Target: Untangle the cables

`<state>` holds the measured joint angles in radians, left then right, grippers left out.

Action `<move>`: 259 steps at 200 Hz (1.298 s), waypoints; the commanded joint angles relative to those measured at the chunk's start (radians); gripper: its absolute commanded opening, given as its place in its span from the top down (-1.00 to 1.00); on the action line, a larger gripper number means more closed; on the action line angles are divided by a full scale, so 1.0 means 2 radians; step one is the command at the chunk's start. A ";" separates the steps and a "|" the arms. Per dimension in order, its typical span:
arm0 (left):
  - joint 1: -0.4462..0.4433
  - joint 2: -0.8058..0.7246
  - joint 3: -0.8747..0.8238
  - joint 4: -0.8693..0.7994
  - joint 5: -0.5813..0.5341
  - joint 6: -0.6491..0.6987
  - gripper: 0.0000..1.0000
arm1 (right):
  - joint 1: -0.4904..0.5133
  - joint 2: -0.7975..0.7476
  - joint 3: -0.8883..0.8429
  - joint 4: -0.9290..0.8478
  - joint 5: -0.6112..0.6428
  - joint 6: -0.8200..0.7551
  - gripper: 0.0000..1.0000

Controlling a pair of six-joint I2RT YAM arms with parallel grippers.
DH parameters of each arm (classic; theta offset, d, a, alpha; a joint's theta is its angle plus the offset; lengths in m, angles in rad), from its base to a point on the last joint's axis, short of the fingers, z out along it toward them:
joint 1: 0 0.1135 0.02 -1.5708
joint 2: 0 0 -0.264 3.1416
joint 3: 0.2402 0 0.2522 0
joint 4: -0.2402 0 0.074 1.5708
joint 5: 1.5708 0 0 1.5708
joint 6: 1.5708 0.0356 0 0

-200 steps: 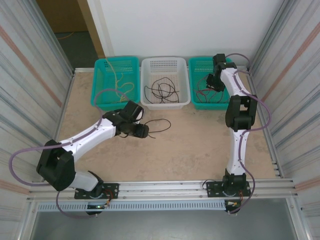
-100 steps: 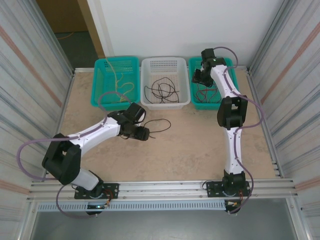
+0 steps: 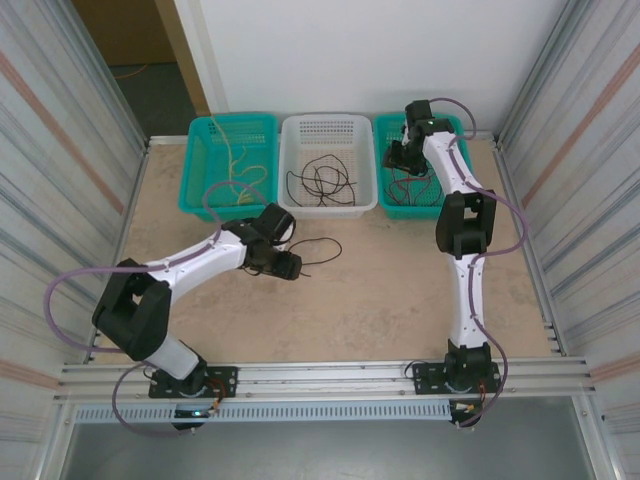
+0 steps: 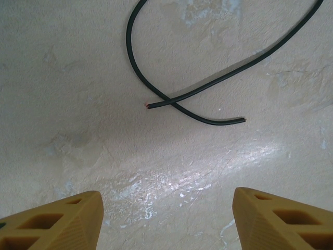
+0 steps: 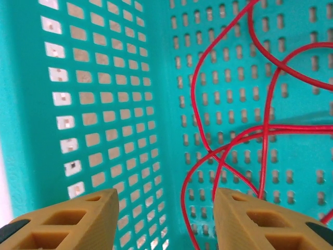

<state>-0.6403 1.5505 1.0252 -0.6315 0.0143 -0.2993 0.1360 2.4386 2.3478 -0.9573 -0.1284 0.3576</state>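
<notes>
**Left tool lines up on the loose black cable**

Most of the sorting looks done. Three baskets stand in a row along the 12 o'clock edge of the desk [image 3: 380, 300]. The left teal basket [image 3: 205, 160] at 11 o'clock holds a pale yellow cable [image 3: 238, 165]. The white basket [image 3: 300, 135] at 12 holds black cables [image 3: 322, 182]. The right teal basket [image 5: 104, 104] at 1 holds red cables [image 5: 268, 128].

One loose black cable [image 4: 170, 101] lies near the middle of the desk. Its two cut ends cross each other, and they sit at 12 o'clock from the left tool [image 4: 166, 200] in that tool's own camera. The left tool hovers low with its jaws wide apart and nothing between them. The right tool [image 5: 164, 198] hangs over the red cables with its jaws parted and grips nothing that I can see.

The step in hand is probably picking up this last strand for the white basket. To do it well:

- Move the left tool forward toward 12 o'clock.
- Take a single run of wire away from the crossing, so both tails are not pinched together.
- Bring the fingertips right down to the desk, because the strand is thin and lies flat.
- Close fully, then lift high enough for the trailing loop to clear the basket rim.

No brand, label or writing is legible on the baskets, cables or arms.
</notes>
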 commanded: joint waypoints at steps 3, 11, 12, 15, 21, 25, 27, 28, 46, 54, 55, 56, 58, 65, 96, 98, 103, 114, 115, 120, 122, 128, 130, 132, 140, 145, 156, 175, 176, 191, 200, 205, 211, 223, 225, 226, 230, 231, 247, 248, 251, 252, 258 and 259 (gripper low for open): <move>-0.010 0.021 0.024 0.000 -0.009 0.026 -0.33 | -0.003 -0.073 -0.024 -0.027 0.044 0.012 0.00; -0.016 0.030 0.030 0.002 -0.015 0.033 -0.32 | -0.001 -0.102 -0.043 -0.028 0.057 0.012 -0.01; -0.016 0.031 0.031 0.002 -0.016 0.033 -0.32 | 0.000 -0.106 -0.046 -0.028 0.059 0.012 -0.01; -0.019 0.035 0.033 0.003 -0.018 0.035 -0.31 | 0.001 -0.118 -0.055 -0.028 0.063 0.012 -0.01; -0.022 0.042 0.038 0.006 -0.022 0.040 -0.31 | 0.005 -0.142 -0.076 -0.026 0.068 0.012 -0.01; -0.025 0.047 0.041 0.008 -0.025 0.044 -0.30 | 0.009 -0.162 -0.093 -0.024 0.071 0.012 -0.01; -0.026 0.049 0.042 0.010 -0.026 0.045 -0.30 | 0.010 -0.173 -0.103 -0.022 0.073 0.013 -0.01; -0.026 0.050 0.042 0.011 -0.027 0.045 -0.30 | 0.011 -0.177 -0.108 -0.020 0.073 0.013 -0.01; -0.031 0.073 0.053 0.019 -0.051 0.044 -0.26 | 0.036 -0.275 -0.211 0.005 0.074 0.025 -0.02; -0.027 0.086 0.061 0.013 -0.059 0.034 -0.19 | 0.052 -0.318 -0.268 0.019 0.074 0.033 -0.03; -0.027 0.087 0.062 0.013 -0.059 0.033 -0.18 | 0.054 -0.324 -0.274 0.020 0.075 0.034 -0.02; -0.026 0.088 0.063 0.013 -0.058 0.032 -0.17 | 0.057 -0.329 -0.280 0.022 0.075 0.035 -0.03; -0.024 0.091 0.065 0.012 -0.056 0.030 -0.15 | 0.061 -0.340 -0.292 0.025 0.076 0.038 -0.03; -0.019 0.098 0.071 0.009 -0.048 0.025 -0.07 | 0.080 -0.377 -0.335 0.036 0.079 0.049 -0.04; -0.015 0.105 0.073 0.003 -0.061 0.026 -0.01 | 0.159 -0.498 -0.495 0.081 0.074 0.114 -0.04; -0.014 0.106 0.073 0.003 -0.062 0.027 -0.01 | 0.163 -0.503 -0.503 0.082 0.073 0.121 -0.03; -0.012 0.108 0.072 0.002 -0.062 0.031 -0.01 | 0.174 -0.516 -0.521 0.084 0.076 0.134 -0.03; -0.009 0.117 0.074 -0.002 -0.048 0.047 0.01 | 0.195 -0.541 -0.555 0.090 0.084 0.158 -0.02; -0.009 0.118 0.074 -0.002 -0.046 0.049 0.01 | 0.197 -0.543 -0.559 0.090 0.085 0.158 -0.02; -0.010 0.121 0.075 -0.002 -0.037 0.059 0.02 | 0.205 -0.554 -0.571 0.092 0.090 0.168 -0.02; -0.011 0.123 0.076 -0.002 -0.034 0.062 0.02 | 0.208 -0.558 -0.577 0.093 0.091 0.172 -0.01; -0.014 0.127 0.078 -0.003 -0.031 0.068 0.02 | 0.215 -0.569 -0.592 0.096 0.093 0.182 -0.01; -0.015 0.129 0.079 -0.003 -0.030 0.069 0.02 | 0.218 -0.573 -0.596 0.097 0.093 0.185 -0.01; -0.016 0.131 0.080 -0.004 -0.030 0.069 0.01 | 0.219 -0.577 -0.600 0.098 0.093 0.187 -0.01; -0.018 0.138 0.084 -0.004 -0.028 0.071 -0.02 | 0.225 -0.590 -0.613 0.098 0.096 0.195 -0.01; -0.017 0.143 0.086 -0.004 -0.024 0.071 -0.04 | 0.227 -0.597 -0.618 0.096 0.100 0.199 0.00; -0.018 0.157 0.095 -0.007 -0.021 0.071 -0.07 | 0.229 -0.613 -0.627 0.092 0.104 0.203 0.00; -0.018 0.180 0.112 -0.019 -0.011 0.077 -0.06 | 0.229 -0.628 -0.629 0.088 0.107 0.204 0.00; -0.018 0.180 0.114 -0.019 -0.010 0.078 -0.05 | 0.229 -0.629 -0.629 0.088 0.107 0.204 0.00; -0.023 0.185 0.122 -0.026 -0.002 0.082 0.09 | 0.228 -0.637 -0.626 0.083 0.110 0.200 0.00; -0.029 0.184 0.125 -0.029 0.001 0.082 0.19 | 0.228 -0.642 -0.628 0.083 0.113 0.200 0.01; -0.032 0.184 0.125 -0.031 0.003 0.082 0.25 | 0.227 -0.646 -0.630 0.084 0.113 0.199 0.01; -0.036 0.183 0.127 -0.033 0.005 0.083 0.34 | 0.224 -0.650 -0.633 0.086 0.112 0.199 0.02; -0.046 0.184 0.131 -0.041 0.009 0.083 0.66 | 0.217 -0.658 -0.639 0.092 0.105 0.199 0.04; -0.047 0.184 0.132 -0.043 0.009 0.082 0.70 | 0.216 -0.659 -0.640 0.093 0.103 0.199 0.04; -0.048 0.184 0.132 -0.044 0.010 0.082 0.71 | 0.215 -0.660 -0.641 0.094 0.102 0.199 0.04; -0.052 0.183 0.134 -0.047 0.010 0.081 0.79 | 0.213 -0.662 -0.643 0.095 0.100 0.198 0.05; -0.053 0.183 0.134 -0.048 0.010 0.081 0.80 | 0.212 -0.663 -0.643 0.095 0.099 0.198 0.05; -0.069 0.172 0.133 -0.053 0.006 0.076 1.00 | 0.203 -0.670 -0.649 0.097 0.094 0.196 0.08; -0.071 0.170 0.132 -0.053 0.006 0.076 1.00 | 0.203 -0.671 -0.649 0.097 0.093 0.196 0.08; -0.074 0.167 0.132 -0.053 0.003 0.074 1.00 | 0.202 -0.673 -0.650 0.098 0.092 0.196 0.08; -0.075 0.165 0.132 -0.054 0.003 0.074 1.00 | 0.201 -0.673 -0.651 0.098 0.092 0.196 0.08; -0.083 0.155 0.130 -0.055 0.000 0.070 1.00 | 0.199 -0.676 -0.652 0.100 0.089 0.196 0.08; -0.084 0.153 0.129 -0.055 -0.001 0.070 1.00 | 0.199 -0.677 -0.652 0.101 0.088 0.196 0.08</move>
<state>-0.7643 1.9041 1.2697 -0.6853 0.0078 -0.1520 0.5526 1.1183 1.0649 -0.7696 0.0586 0.7303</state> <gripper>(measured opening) 0.060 0.463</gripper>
